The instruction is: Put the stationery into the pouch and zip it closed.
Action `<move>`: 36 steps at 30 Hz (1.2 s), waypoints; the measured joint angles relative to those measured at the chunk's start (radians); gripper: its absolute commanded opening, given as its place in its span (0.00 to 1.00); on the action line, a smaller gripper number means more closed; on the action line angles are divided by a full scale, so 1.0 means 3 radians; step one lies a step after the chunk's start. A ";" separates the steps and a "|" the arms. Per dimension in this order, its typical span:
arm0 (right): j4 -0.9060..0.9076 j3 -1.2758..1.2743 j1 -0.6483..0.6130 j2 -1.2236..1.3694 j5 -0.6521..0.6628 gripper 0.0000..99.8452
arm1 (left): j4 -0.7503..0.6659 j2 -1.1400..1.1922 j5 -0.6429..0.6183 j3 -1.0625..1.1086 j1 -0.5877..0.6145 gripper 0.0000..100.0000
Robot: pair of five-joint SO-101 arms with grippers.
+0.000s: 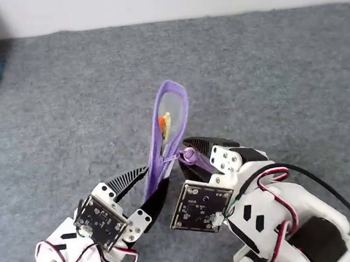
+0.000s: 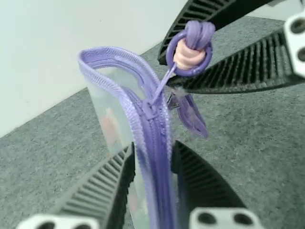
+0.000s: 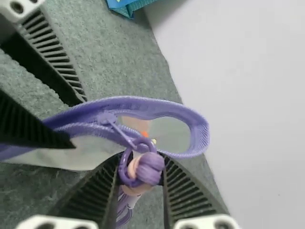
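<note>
Soft, light pouch (image 1: 182,105), probably slick. The left claw (image 2: 151,155) clenches its zipped end; right claw (image 3: 140,167) pinches the zip pull (image 2: 190,45), the sensible hold.

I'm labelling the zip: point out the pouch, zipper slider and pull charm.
pouch (image 1: 171,84), high view, open purple rim.
zipper slider (image 2: 151,111), left wrist view, its body.
pull charm (image 3: 150,167), right wrist view, purple knot.
</note>
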State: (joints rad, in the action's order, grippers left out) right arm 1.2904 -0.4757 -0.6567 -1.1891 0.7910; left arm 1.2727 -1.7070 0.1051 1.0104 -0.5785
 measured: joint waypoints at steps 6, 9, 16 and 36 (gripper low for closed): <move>0.0077 0.0000 0.0000 0.0000 0.0000 0.01 | -0.0087 0.0036 0.0128 0.0000 -0.0005 0.01; 0.0077 0.0000 0.0000 0.0000 0.0000 0.01 | -0.0123 0.0056 0.0143 0.0005 -0.0005 0.01; 0.0066 0.0000 0.0092 0.0005 0.0000 0.01 | -0.0107 0.0056 0.0189 0.0005 -0.0005 0.01; -0.0445 0.0251 0.1406 0.0798 0.0015 0.01 | 0.0031 -0.0292 0.0409 0.0005 0.0123 0.01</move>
State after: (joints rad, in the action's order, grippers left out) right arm 1.1569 -0.4005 -0.2348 -0.9498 0.7956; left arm 1.2820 -1.7944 0.2279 1.0119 -0.5416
